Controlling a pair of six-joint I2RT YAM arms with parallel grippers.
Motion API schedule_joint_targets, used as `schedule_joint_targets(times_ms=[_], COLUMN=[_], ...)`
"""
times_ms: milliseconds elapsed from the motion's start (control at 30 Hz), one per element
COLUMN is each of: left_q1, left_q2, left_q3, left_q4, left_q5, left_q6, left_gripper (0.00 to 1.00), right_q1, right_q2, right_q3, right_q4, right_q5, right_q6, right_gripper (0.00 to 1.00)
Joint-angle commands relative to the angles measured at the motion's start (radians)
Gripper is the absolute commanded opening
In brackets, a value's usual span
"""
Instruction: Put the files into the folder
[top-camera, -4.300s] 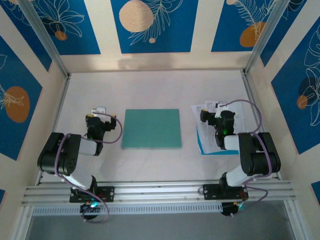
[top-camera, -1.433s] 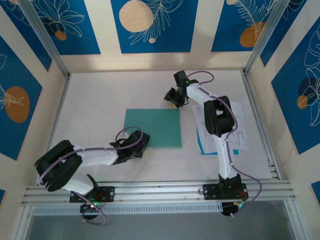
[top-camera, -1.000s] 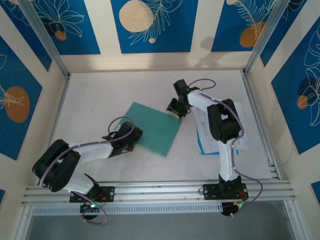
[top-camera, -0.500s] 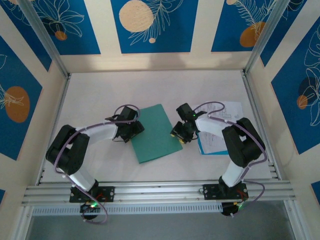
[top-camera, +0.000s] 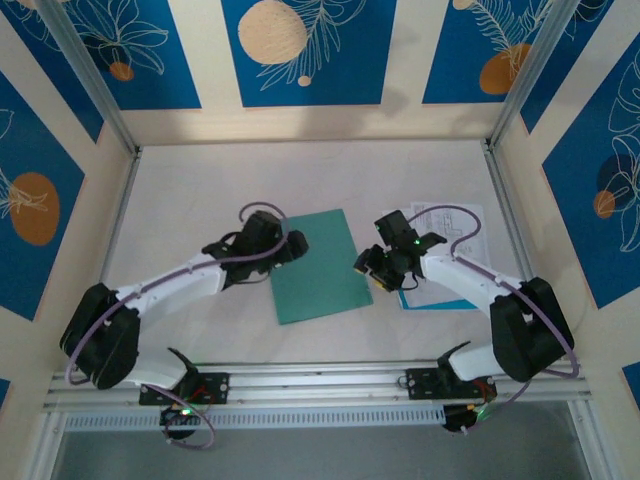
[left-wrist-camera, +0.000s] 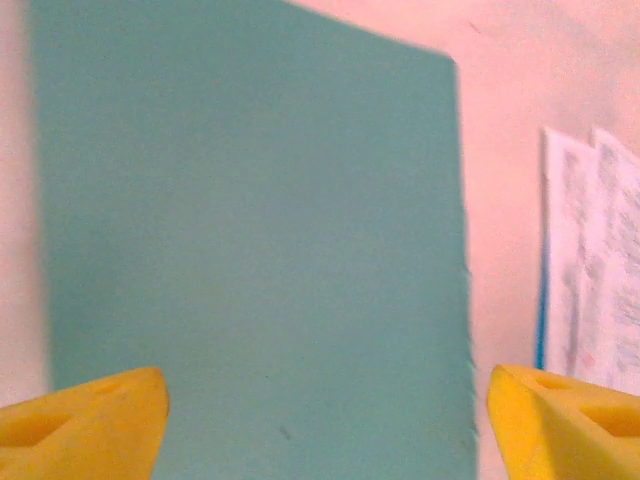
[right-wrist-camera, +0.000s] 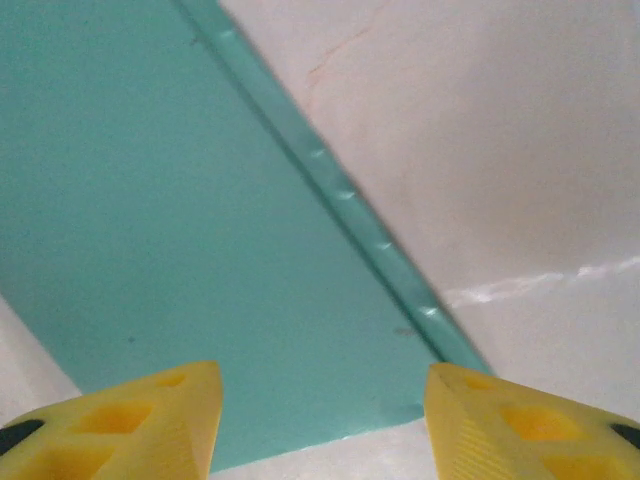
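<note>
A thin, flat teal folder lies closed and skewed mid-desk, with a ridged spine along 1 edge. The left jaws stand wide apart over its left edge, gripping nothing. The right jaws, yellow fingertips parted, are empty at its right edge. Printed white paper sheets lie just right, partly under the right arm.

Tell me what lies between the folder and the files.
In the top view, the right gripper is between folder and files, over bare table.
</note>
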Motion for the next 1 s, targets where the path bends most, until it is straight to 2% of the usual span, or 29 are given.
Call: schedule_joint_targets(times_ms=[0,200,367,633,967], left_q1=[-0.15,-0.355,-0.447,-0.501,-0.502], left_q2=[-0.002,-0.015,-0.023,0.014,0.007], left_q3=[-0.04,-0.158,-0.183,-0.21,-0.281], left_q4=[-0.047,0.082,0.06,0.096,0.168], left_q5=[-0.03,-0.124,-0.213,-0.247,-0.271], left_q6=[-0.134,-0.449,-0.603,-0.712,-0.741], left_gripper=[0.83,0.82,0.83,0.83,0.83], right_q1=[-0.037,-0.013,0.015,0.054,0.067], right_q2=[0.038,0.108,0.143,0.175,0.184], right_q3=[-0.01,0.016,0.022,0.04,-0.009], right_q4=[0.026,0.057,0.076,0.086,0.096], right_q5=[-0.056,-0.079,-0.072,-0.056,-0.019], right_q6=[-0.071,-0.074,-0.053,-0.024,-0.004], right_gripper=[0.58,0.6,0.61,0.61,0.6])
